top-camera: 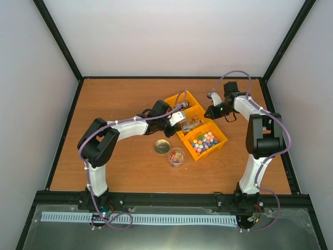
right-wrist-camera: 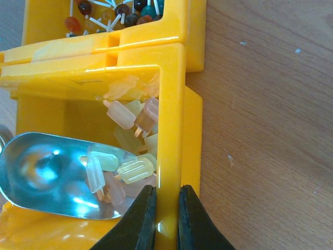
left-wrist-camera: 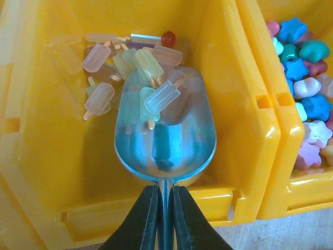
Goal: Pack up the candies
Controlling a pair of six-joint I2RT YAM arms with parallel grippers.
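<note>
Candies are popsicle-shaped, pale pink, yellow and green, each w/ a small stick. They lie in a heap at the far end of the middle bin, which is yellow and stands on the wooden table. A few pieces lie on the front part of the metal scoop. Its bowl is inside this bin, w/ the mouth pushed against the heap.

Left gripper holds the thin handle of the scoop just above the near wall of the bin, both fingers pressed tight on it.

Right gripper is at the far wall of the same bin. One finger stands inside, the other outside, and both are closed against the wall.

Neighbour bin touches the middle one and holds star pieces in blue, pink, white and green. On the other side, the third bin holds lollipops w/ white sticks.

In the top view a clear cup stands on the table near the bins, on the side of the arm bases, w/ some reddish pieces inside. A round metal lid lies flat just beside it.
</note>
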